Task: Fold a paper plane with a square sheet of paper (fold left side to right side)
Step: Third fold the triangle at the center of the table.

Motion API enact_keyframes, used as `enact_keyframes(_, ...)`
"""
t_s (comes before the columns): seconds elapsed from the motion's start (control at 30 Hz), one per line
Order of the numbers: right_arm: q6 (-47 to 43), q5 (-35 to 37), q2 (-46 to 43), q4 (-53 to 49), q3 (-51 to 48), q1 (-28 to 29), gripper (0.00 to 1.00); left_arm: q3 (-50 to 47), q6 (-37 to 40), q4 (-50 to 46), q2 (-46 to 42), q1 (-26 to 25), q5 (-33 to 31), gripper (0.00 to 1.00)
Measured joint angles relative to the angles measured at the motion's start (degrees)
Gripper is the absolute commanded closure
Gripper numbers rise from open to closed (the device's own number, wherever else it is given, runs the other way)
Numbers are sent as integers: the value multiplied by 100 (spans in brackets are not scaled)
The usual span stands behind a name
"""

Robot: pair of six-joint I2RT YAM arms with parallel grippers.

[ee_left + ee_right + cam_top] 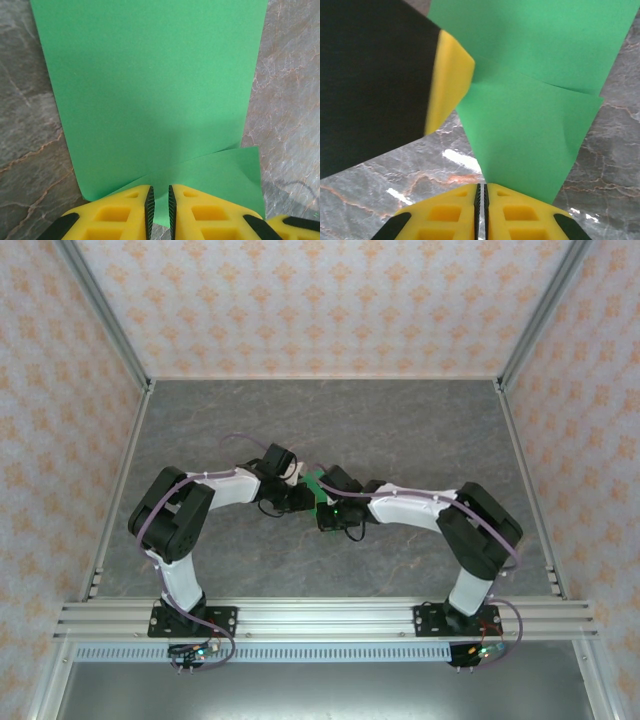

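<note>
no text, label, brand or number is readable anywhere.

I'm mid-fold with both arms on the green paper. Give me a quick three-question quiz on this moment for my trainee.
1. True or false: the green paper lies as one flat, unfolded layer on the table.
2. Multiple choice: the right gripper is A) part open at a pointed end of the green paper, B) wide open above it, C) holding a pencil.
3. Short answer: whose yellow finger and black body show at the upper left of the right wrist view?
Key: 1 false, part of it is folded over at the edge nearest the left wrist camera. 2 A. 3 the left gripper, pinching the paper.
</note>
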Motion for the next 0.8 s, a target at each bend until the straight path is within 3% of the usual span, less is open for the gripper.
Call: enact_keyframes(0.8, -2, 7, 122, -138, 11, 0, 85, 0, 2, -11, 0, 0, -4, 80)
